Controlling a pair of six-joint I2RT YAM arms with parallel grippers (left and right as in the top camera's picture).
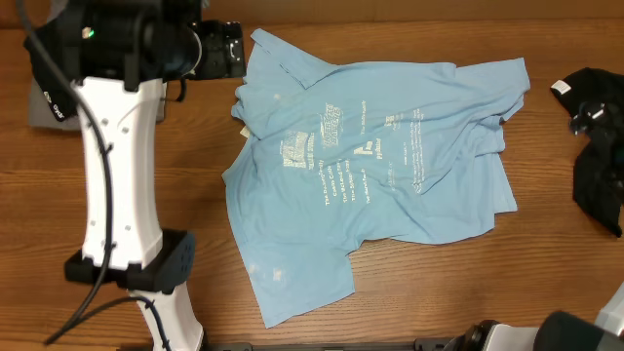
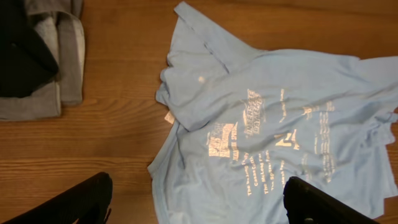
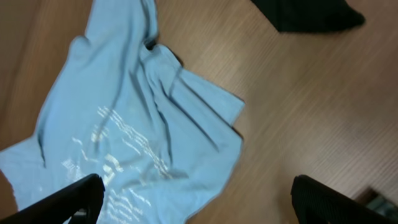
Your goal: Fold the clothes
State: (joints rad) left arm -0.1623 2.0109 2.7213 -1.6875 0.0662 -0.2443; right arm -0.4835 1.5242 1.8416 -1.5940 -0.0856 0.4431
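Observation:
A light-blue T-shirt (image 1: 375,156) lies crumpled on the wooden table (image 1: 195,175), its small white print facing up. It also shows in the left wrist view (image 2: 273,124) and in the right wrist view (image 3: 124,118). My left gripper (image 2: 196,208) is open and empty, held above the shirt's left edge; in the overhead view it is at the top left (image 1: 222,49). My right gripper (image 3: 199,202) is open and empty, held to the right of the shirt. A black garment (image 1: 597,146) lies at the far right, apart from the shirt.
A folded grey garment (image 2: 65,68) with a black one (image 2: 22,50) on it lies at the back left, partly under my left arm (image 1: 117,166). The black garment at the right also shows in the right wrist view (image 3: 305,14). My right arm (image 1: 575,330) shows at the bottom right edge.

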